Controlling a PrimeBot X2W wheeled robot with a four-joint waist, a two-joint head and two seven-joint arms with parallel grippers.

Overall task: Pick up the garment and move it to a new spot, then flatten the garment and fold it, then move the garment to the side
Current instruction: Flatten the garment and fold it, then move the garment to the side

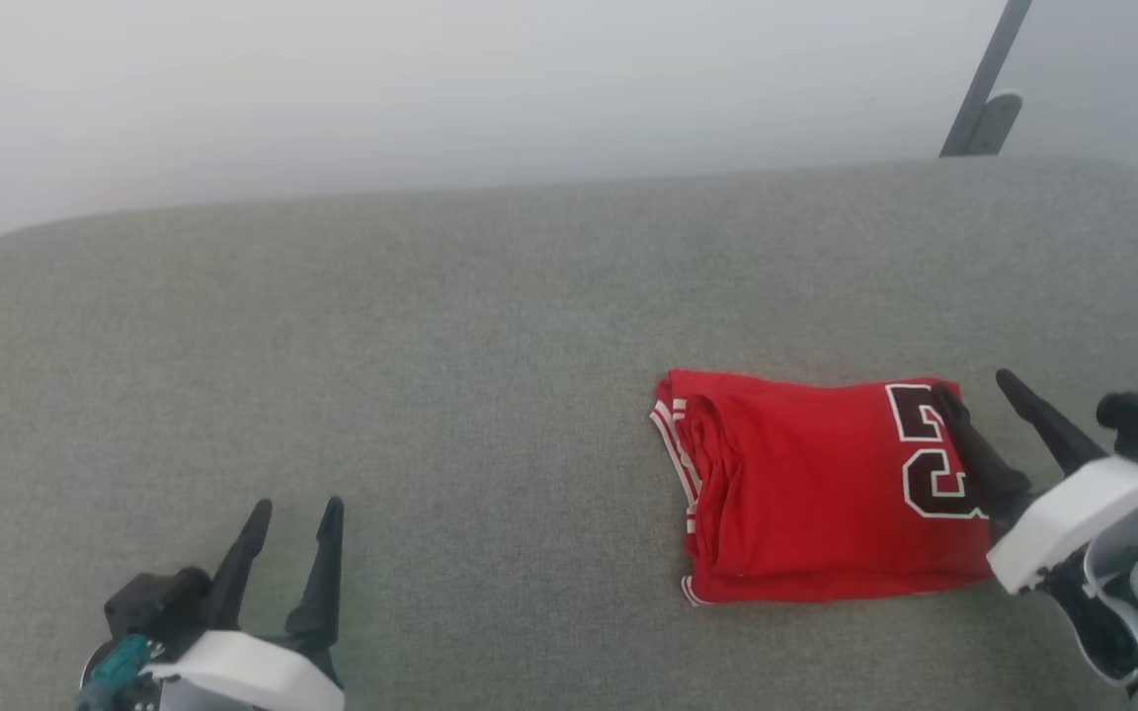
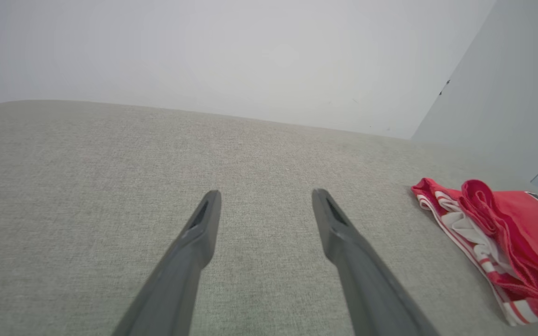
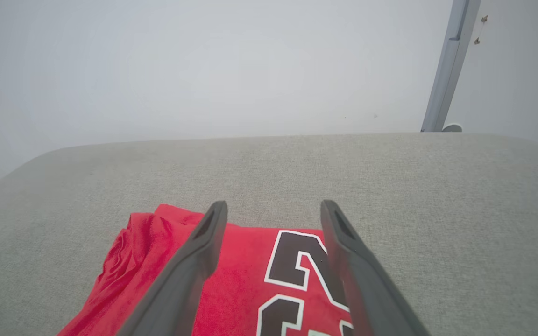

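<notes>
- Shirt (image 1: 806, 484) is seen folded into a neat block on the right part of the table (image 1: 332, 346), well apart from the left gripper (image 1: 296, 508).
- Right gripper (image 1: 976, 387) is held at the shirt's right end, by the big dark number (image 1: 925, 494). Its fingers are spread open and nothing is gripped. One finger is seen above the number and the other past the shirt's edge. The cloth is not touched.
- It is likely kept there because the last job, moving the folded shirt to the side, can be done from that end.
- Left gripper is moving well above bare table, with its fingers open and empty. It is likely kept back so the shirt is not bumped.
- Long side of the shirt is laid left to right in the head view. The striped trim (image 1: 673, 444) and bunched folds are pointed left. The number end is pointed right, toward the right gripper.
- Layers are stacked flat, so it is judged that the block could be moved in one piece.
</notes>
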